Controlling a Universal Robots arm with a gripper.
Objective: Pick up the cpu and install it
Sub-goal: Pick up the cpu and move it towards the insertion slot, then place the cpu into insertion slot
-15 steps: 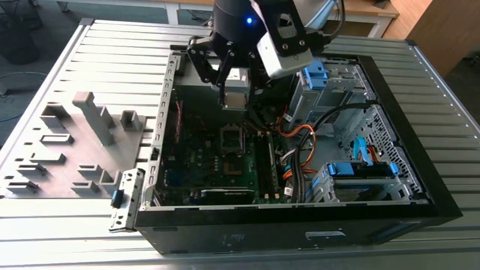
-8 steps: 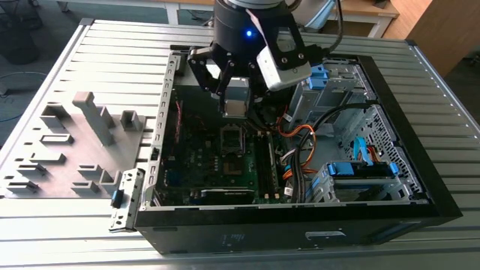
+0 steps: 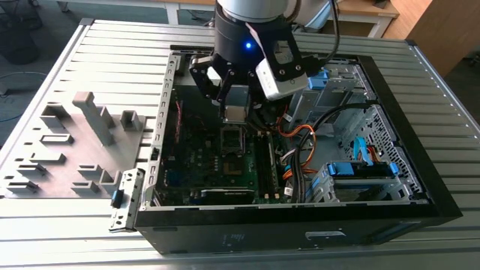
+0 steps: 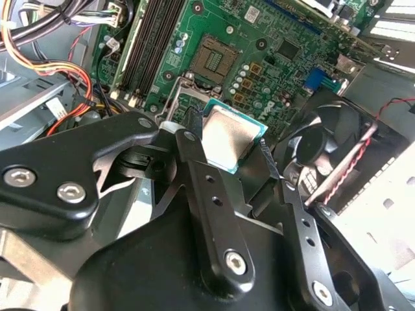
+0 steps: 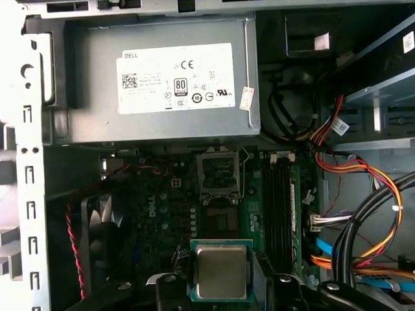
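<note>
Quick status: the gripper (image 3: 235, 115) is clenched on the cpu (image 5: 220, 271), with one finger on each of two opposite edges and nothing else touching the chip.

The chip is square, so there's no real long side to speak of. It's held flat, silver lid facing up toward the arm and underside facing down at the motherboard (image 4: 214, 19). In the first wrist view its edges run square with the edges of the socket (image 4: 212, 59), not twisted. In the second wrist view you can see a thin green rim around the lid, with one corner aimed toward the board.

In the exterior view the arm comes down in the upper middle of the frame into the open computer case (image 3: 262, 233). The case lies on its side on the slatted metal counter (image 3: 112, 45). The cpu hangs in the air over the board, close to the socket but clear of it, so it isn't seated yet.

Around the socket:
- The memory slots (image 5: 280, 201) run along one side.
- The black fan (image 5: 97, 227) sits on the other side.
- The big grey power supply (image 5: 162, 84) with its white label is just past the socket.
- A bundle of orange and yellow cables (image 3: 300, 140) loops through the middle right of the exterior view.

A grey holder tray (image 3: 67, 146) sits on the counter at the exterior view's left, just beside the case.
</note>
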